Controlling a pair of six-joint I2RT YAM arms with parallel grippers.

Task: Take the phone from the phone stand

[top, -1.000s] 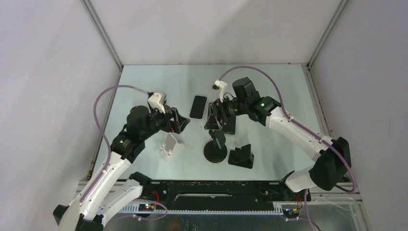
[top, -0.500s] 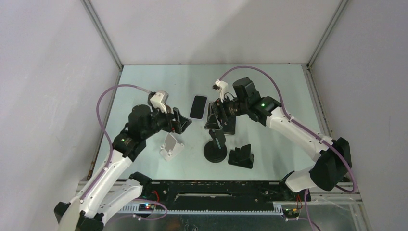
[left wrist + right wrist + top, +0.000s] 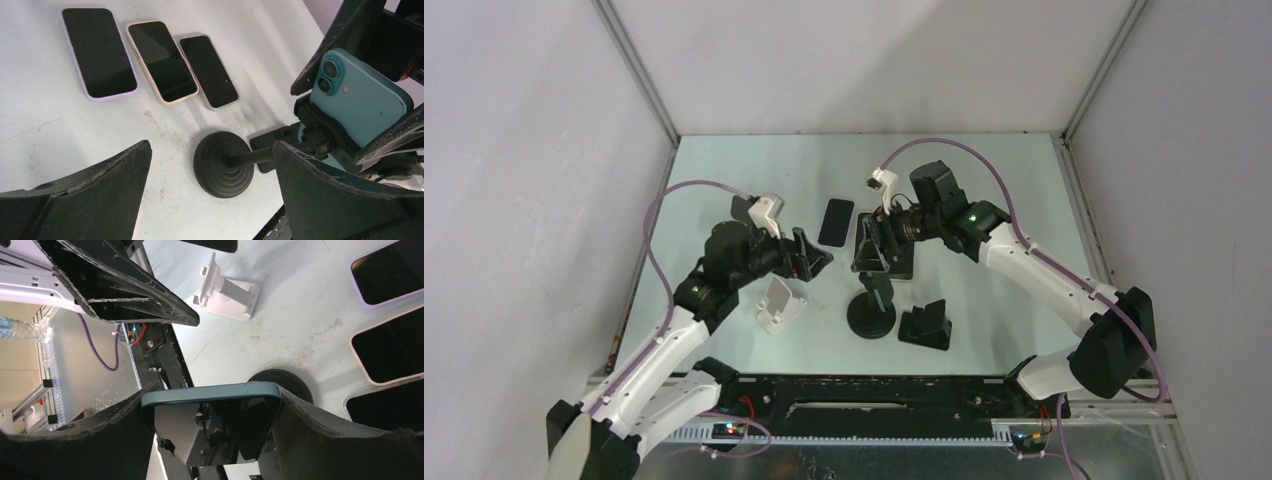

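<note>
A teal phone [image 3: 357, 102] sits tilted in the clamp of a black stand with a round base [image 3: 223, 165]. My right gripper [image 3: 212, 407] is shut on the phone [image 3: 215, 415], one finger on each long edge. In the top view the right gripper [image 3: 879, 262] hangs just above the stand base [image 3: 871, 318]. My left gripper [image 3: 210, 150] is open and empty, left of the stand, its jaws spread wide. It is in the top view [image 3: 812, 258] too.
Three phones lie face up in a row on the table: purple [image 3: 98, 52], beige [image 3: 161, 61], silver [image 3: 208, 71]. A white stand [image 3: 779, 305] stands near the left gripper. A small black stand [image 3: 924, 325] is right of the round base.
My left arm has moved right and forward, bringing its open gripper closer to the stand. The right gripper has stayed on the phone, almost still.
</note>
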